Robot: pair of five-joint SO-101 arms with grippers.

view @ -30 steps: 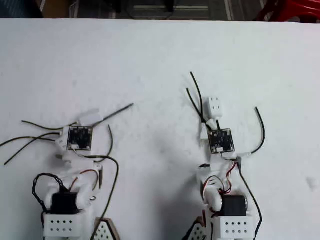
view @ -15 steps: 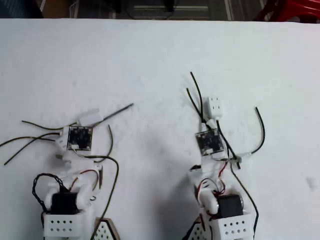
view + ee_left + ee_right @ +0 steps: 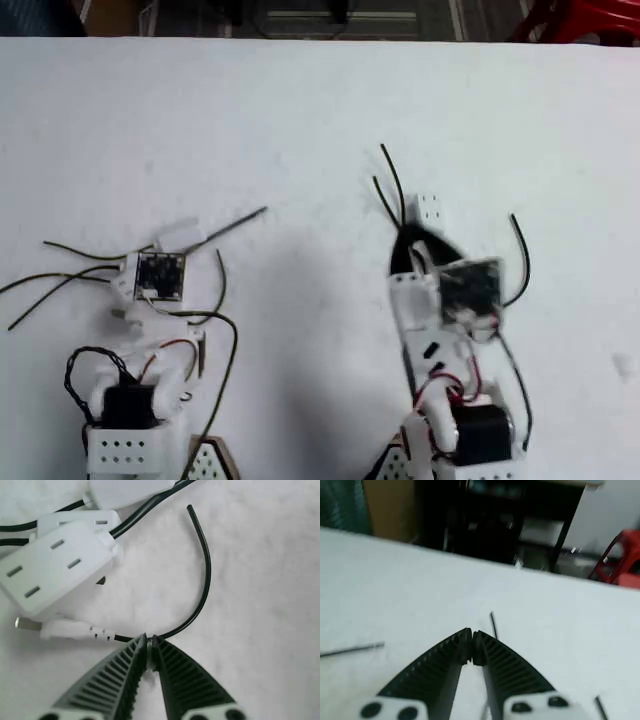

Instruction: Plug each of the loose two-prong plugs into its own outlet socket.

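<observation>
A white outlet block with slot pairs lies close ahead of my left gripper. Beside it lies a white two-prong plug, its black cord curving away. The left gripper is shut, its tips resting right where that cord passes. Over on the other side of the table, a second white outlet block sits with black cords beside it. My right gripper is shut with nothing in it, held above the table just short of that block. A cord end lies beyond its tips.
The white table has much free room at the back and in the middle. Loose black cords trail off toward the table's left side. A further white block lies by the left arm. A red chair stands beyond the far edge.
The right arm has lifted and tilted up off the table near its outlet block, its wrist camera swinging to the right. The left arm has stayed still.
</observation>
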